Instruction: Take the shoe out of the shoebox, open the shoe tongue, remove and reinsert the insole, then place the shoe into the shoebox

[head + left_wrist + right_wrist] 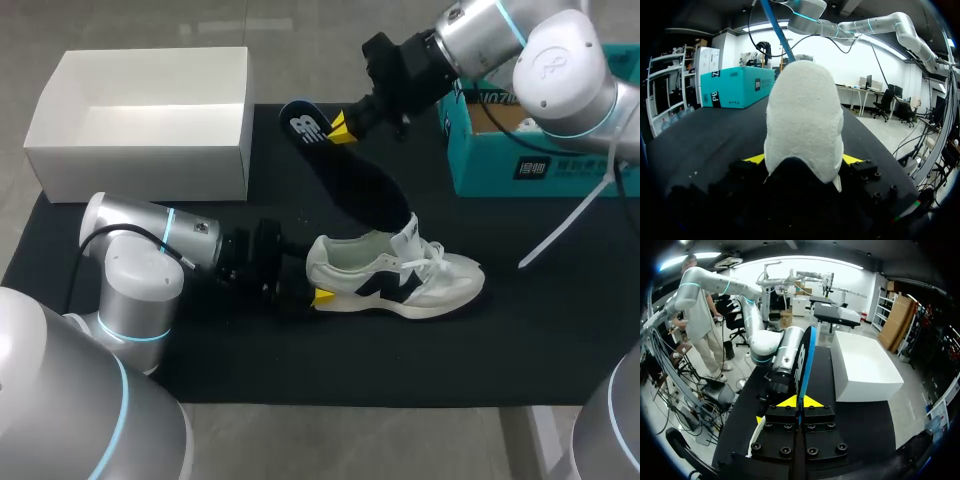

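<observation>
Leaning down from the right end effector (340,128), which is clenched near its heel end, the dark insole (360,180) points its toe end into the mouth of the white shoe (400,282). The shoe lies on the table (520,340), toe toward the right arm, its heel pinched from both sides by the left end effector (802,161). Insole and shoe run at an angle, so I'd say the next slide depends on lining them up. The shoebox (140,150) sits well apart, far left.
</observation>
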